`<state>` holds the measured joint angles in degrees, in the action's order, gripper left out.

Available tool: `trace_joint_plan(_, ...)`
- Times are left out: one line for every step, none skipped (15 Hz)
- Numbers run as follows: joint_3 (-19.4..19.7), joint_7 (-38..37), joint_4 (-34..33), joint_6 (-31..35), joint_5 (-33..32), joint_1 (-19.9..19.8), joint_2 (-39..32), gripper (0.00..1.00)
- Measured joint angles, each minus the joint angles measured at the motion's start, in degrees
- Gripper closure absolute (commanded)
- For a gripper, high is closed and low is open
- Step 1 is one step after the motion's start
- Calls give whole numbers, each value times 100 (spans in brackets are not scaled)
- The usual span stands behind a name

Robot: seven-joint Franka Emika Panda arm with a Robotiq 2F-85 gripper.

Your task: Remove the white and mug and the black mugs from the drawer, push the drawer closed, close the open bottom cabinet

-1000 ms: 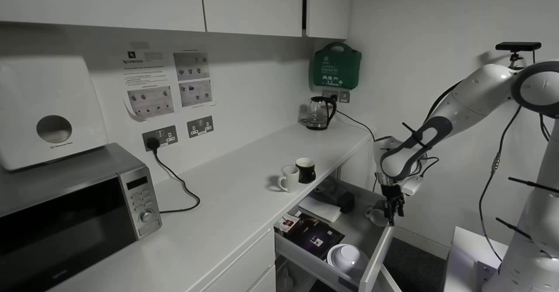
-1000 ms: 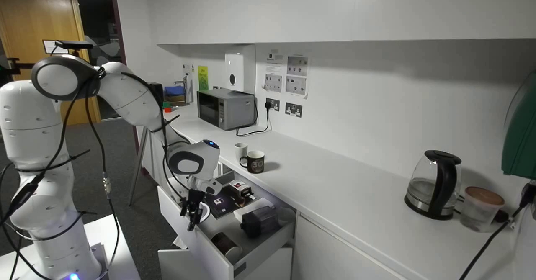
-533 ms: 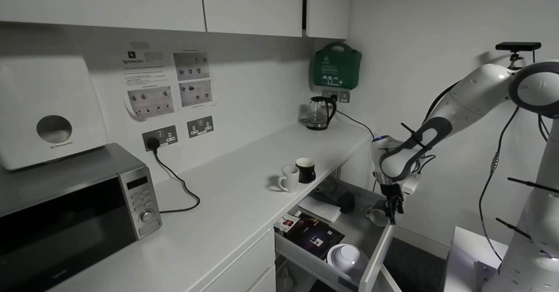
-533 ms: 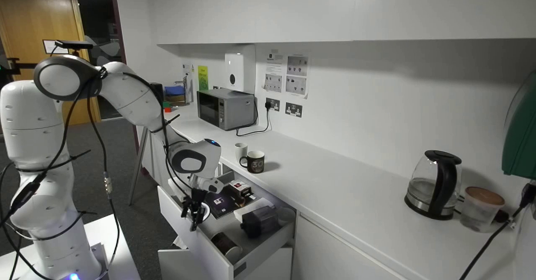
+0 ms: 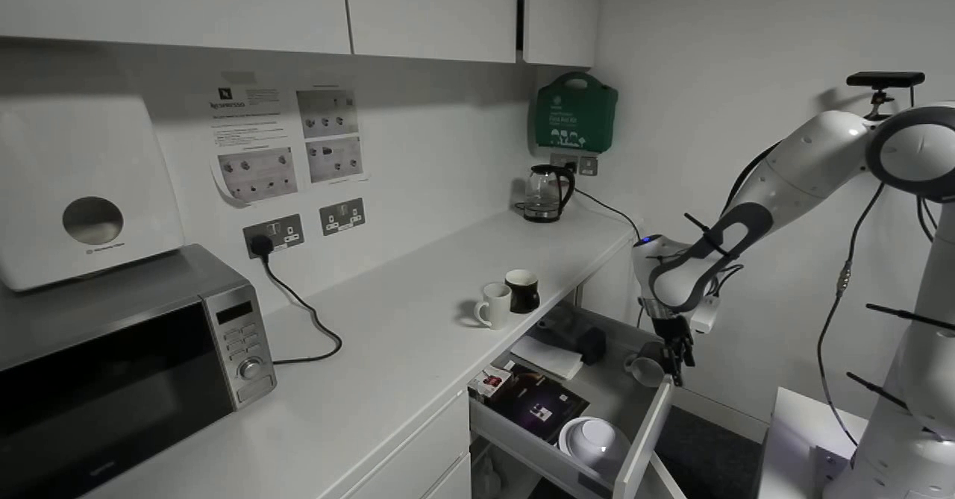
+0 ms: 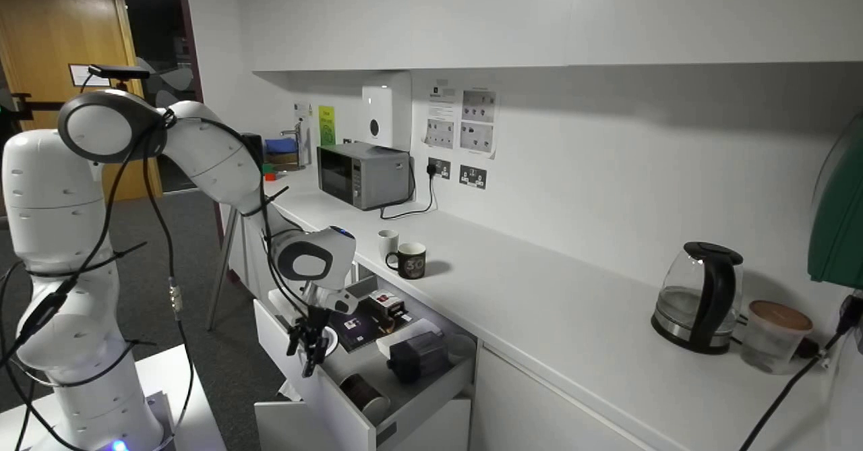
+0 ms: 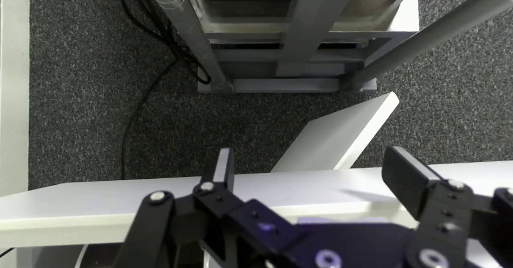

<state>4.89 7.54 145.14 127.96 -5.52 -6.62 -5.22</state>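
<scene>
The white mug (image 5: 495, 306) stands upright on the counter, beside a black mug (image 6: 410, 261) with a pale inside. Another black mug (image 6: 360, 393) lies on its side within the pulled-out drawer (image 6: 323, 397), close behind its front. My gripper (image 6: 301, 362) hangs pointing down at the drawer's front panel. In the wrist view the open gripper (image 7: 308, 156) has its fingers spread wide, nothing held between them, with the panel's top edge crossing below; contact cannot be made out. Beneath the drawer, the bottom cabinet's door (image 7: 333, 136) stands swung outward over the carpet.
The drawer also contains a white bowl (image 5: 595, 439), a dark box (image 5: 541, 403), white paper (image 5: 547, 357) and a black container (image 6: 418, 356). On the counter are a kettle (image 6: 701, 297) and a microwave (image 6: 367, 174). A frame with metal legs (image 7: 286, 84) stands on the floor.
The arm and gripper have shifted only slightly, a little outward along the drawer front. The drawer, the mugs and the cabinet door stay where they were; the jaws remain wide apart.
</scene>
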Motion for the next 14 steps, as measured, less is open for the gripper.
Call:
trace_joint_plan(0, 0, 0, -10, 0, 0, -7, 0)
trace_joint_plan(0, 0, 0, -15, 0, 0, -14, 0)
trace_joint_plan(0, 0, 0, -16, 0, 0, -19, 0)
trace_joint_plan(0, 1, 0, -16, 0, 0, -23, 0)
trace_joint_plan(0, 1, 0, -16, 4, 0, -27, 0)
trace_joint_plan(0, 5, 0, -16, 25, 0, -30, 0)
trace_joint_plan(0, 21, 0, 3, 76, 0, -35, 0)
trace_joint_plan(-2, 52, -1, 53, 170, 0, -45, 0)
trace_joint_plan(-7, 115, -2, 138, 301, 0, -67, 0)
trace_joint_plan(-13, 234, -1, 219, 471, 0, -105, 0)
trace_joint_plan(-19, 393, -1, 325, 673, -1, -159, 0)
trace_joint_plan(-33, 563, -1, 492, 913, -1, -226, 0)
trace_joint_plan(-57, 727, -3, 711, 1163, -2, -300, 0)
trace_joint_plan(-98, 888, -7, 983, 1422, -2, -394, 0)
